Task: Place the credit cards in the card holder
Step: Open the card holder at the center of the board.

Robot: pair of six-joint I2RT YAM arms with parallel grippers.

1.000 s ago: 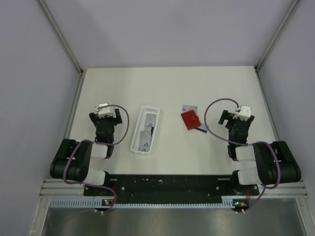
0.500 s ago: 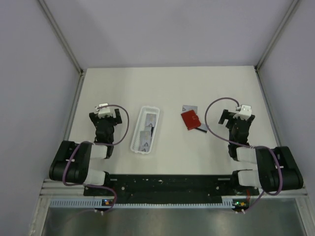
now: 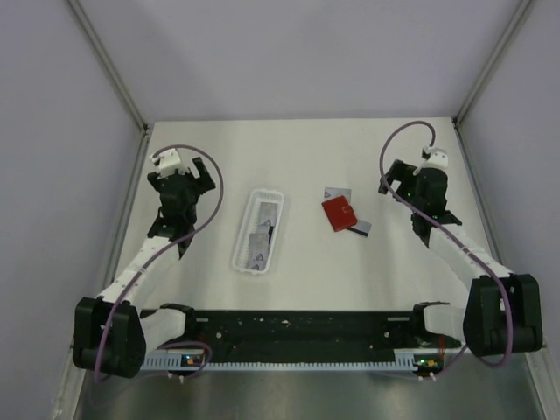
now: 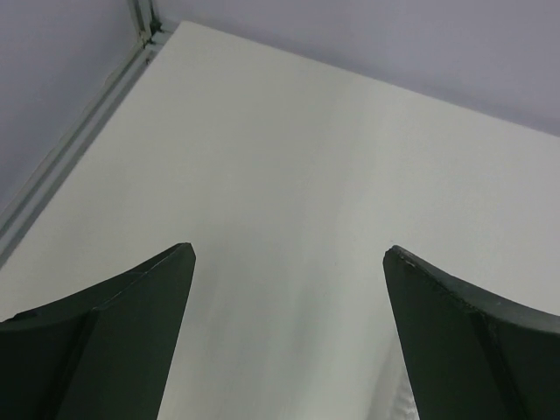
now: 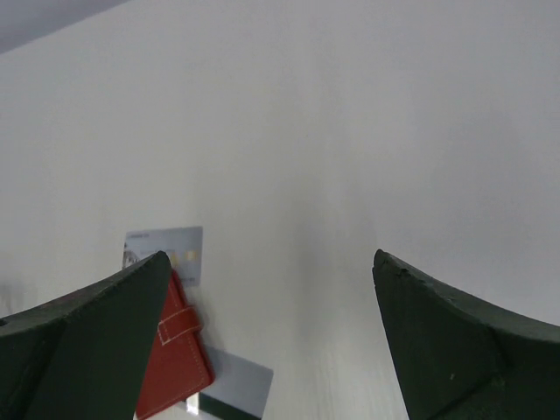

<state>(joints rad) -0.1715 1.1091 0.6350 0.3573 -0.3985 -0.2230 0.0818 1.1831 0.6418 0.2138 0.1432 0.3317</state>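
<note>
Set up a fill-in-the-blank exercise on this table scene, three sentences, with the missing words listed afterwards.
1. In the top view, the small red leather-like wallet lies to the ____ of the long white slotted plastic tray.
2. Several thin grey rectangular cards lie inside the white ____.
3. The left pincer and the right pincer both stand ____, holding nothing.
Missing words: right; tray; open.

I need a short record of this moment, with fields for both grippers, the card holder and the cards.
left gripper: open, empty, left of white tray
right gripper: open, empty, right of card holder
card holder: red, closed, flat on table
credit cards: two at card holder's edges; others in white tray
</note>
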